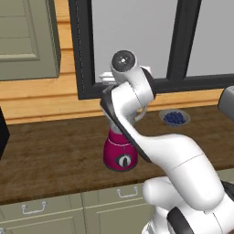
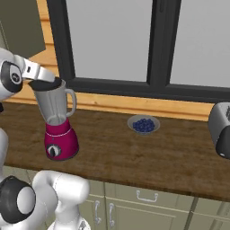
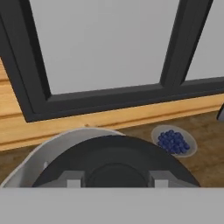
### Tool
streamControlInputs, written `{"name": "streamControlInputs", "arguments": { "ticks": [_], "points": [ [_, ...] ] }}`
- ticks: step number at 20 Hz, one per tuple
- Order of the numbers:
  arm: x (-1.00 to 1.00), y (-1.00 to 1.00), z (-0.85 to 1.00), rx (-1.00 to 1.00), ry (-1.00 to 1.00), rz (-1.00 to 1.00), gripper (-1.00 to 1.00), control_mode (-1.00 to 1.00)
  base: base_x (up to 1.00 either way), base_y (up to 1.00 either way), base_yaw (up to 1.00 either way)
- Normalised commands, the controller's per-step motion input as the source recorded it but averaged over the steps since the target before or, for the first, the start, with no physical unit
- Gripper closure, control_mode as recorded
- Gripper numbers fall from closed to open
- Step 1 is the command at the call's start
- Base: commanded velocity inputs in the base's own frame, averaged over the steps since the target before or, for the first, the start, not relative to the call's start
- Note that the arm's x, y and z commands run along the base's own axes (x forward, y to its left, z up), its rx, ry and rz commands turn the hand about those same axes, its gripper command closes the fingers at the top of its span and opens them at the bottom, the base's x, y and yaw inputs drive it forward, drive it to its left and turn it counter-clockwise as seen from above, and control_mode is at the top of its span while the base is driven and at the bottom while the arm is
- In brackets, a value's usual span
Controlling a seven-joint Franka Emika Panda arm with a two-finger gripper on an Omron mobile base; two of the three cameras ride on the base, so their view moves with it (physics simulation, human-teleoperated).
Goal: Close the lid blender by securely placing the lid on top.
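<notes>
lid (image 3: 114, 159) just ahead of gripper (image 3: 114, 183), on blender (image 2: 56, 120) jar mouth; bowl of blueberries (image 3: 174, 141) beyond, to hand's right, on counter (image 2: 148, 152); window (image 3: 105, 48) behind all

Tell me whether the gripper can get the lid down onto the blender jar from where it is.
Probably yes. The gripper holds the lid right at the mouth of the blender, and nothing on the counter stands between them. The bowl of blueberries sits well aside.
</notes>
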Motion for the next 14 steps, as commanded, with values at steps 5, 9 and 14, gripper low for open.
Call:
{"name": "streamControlInputs", "arguments": {
  "ticks": [5,9,14],
  "points": [
    [0.0,0.0,-0.08,-0.05,-0.06,0.0,1.0,-1.0,0.0,0.0,0.0],
    [0.06,0.03,0.0,-0.05,-0.09,-0.03,1.0,-1.0,0.0,0.0,0.0],
    [0.18,0.12,0.0,-0.01,-0.08,-0.14,1.0,-1.0,0.0,0.0,0.0]
  ]
}}
